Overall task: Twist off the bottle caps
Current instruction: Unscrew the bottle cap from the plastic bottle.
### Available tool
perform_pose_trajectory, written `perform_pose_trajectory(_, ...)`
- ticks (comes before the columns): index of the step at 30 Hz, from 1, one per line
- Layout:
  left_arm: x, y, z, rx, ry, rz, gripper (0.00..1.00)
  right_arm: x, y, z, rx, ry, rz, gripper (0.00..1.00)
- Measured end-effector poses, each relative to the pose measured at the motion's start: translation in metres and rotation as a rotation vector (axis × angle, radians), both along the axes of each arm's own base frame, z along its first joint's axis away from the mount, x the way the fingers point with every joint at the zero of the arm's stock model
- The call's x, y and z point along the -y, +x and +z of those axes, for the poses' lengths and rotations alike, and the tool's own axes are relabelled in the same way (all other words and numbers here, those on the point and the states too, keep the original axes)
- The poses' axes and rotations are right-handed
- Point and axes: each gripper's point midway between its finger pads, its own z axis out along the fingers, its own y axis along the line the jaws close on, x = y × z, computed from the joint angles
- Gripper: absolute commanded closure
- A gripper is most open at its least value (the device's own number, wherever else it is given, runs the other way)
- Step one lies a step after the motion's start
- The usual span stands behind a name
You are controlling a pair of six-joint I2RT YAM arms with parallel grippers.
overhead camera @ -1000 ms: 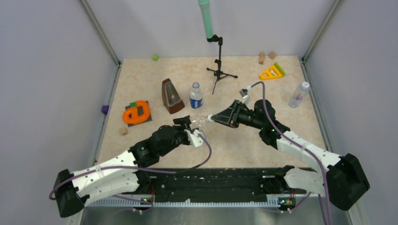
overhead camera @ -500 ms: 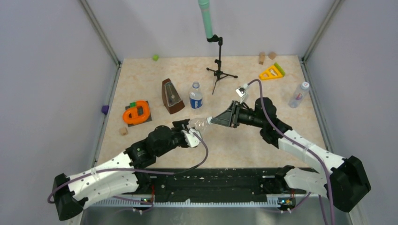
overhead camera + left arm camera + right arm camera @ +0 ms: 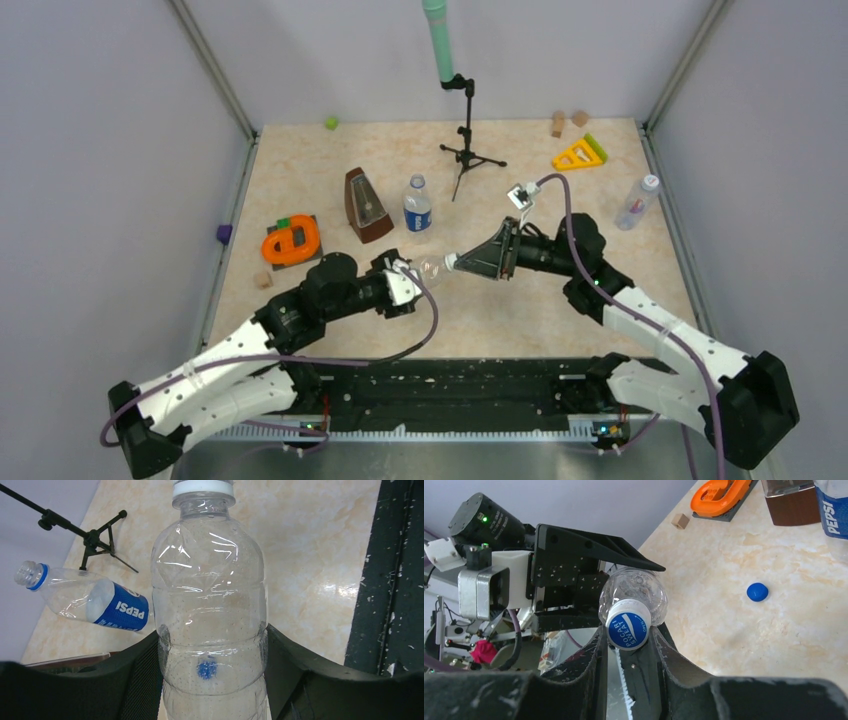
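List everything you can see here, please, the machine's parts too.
clear bottle: one, see-through, in the left pincer
white cap: one, blue print, on the clear bottle
Pepsi bottle: one, blue label, mid-table, uncapped
blue cap: one, dark blue, loose on table
bluish bottle: one, white-capped, right edge
metronome: one, brown, left of Pepsi bottle
microphone stand: one, black, teal microphone, back
orange shape: one, orange, left side
yellow triangle: one, back right
wooden blocks: three, tan, two back right, one left
green cube: one, back left
purple piece: one, left edge
left pincer: one, black, gripping clear bottle
right pincer: one, black, gripping white cap
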Motion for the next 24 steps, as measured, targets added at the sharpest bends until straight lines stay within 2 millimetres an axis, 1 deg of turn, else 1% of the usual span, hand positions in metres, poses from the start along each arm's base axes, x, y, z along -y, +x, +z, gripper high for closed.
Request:
perform_pose_trajectory(3, 0.002, -0.005, 0.001, -0.04, -0.019, -0.014, 1.0, 0.001, -0.002, 0.002, 0.019, 0.0, 0.008, 0.53)
perform_pose_trajectory(4, 0.003, -0.007, 0.001, -0.055, -0.025, -0.022, 1.0, 0.001, -0.003, 0.001, 0.02, -0.003, 0.012, 0.46)
perform_pose_trajectory(7, 0.014, -0.013, 0.005, -0.074, -0.043, -0.075, 1.0, 0.0, -0.007, -0.005, -0.004, -0.03, 0.024, 0.34)
perform_pose_trajectory(8, 0.016, -0.013, 0.005, -0.073, -0.041, -0.081, 1.0, 0.001, -0.006, -0.009, -0.019, -0.045, 0.012, 0.32)
perform_pose_trajectory(13, 0.016, 0.0, 0.002, -0.033, 0.016, -0.052, 1.0, 0.004, 0.003, -0.021, -0.082, -0.088, -0.063, 0.31)
perform_pose_trajectory(16, 0.016, 0.008, 0.001, -0.004, 0.045, -0.031, 1.0, 0.005, 0.006, -0.02, -0.104, -0.079, -0.085, 0.32)
perform_pose_trajectory(20, 0.013, 0.016, 0.0, 0.031, 0.078, -0.005, 1.0, 0.007, 0.009, -0.012, -0.112, -0.04, -0.123, 0.4)
perform_pose_trajectory(24, 0.012, 0.018, 0.001, 0.056, 0.092, -0.003, 1.0, 0.01, 0.013, -0.005, -0.123, -0.017, -0.165, 0.48)
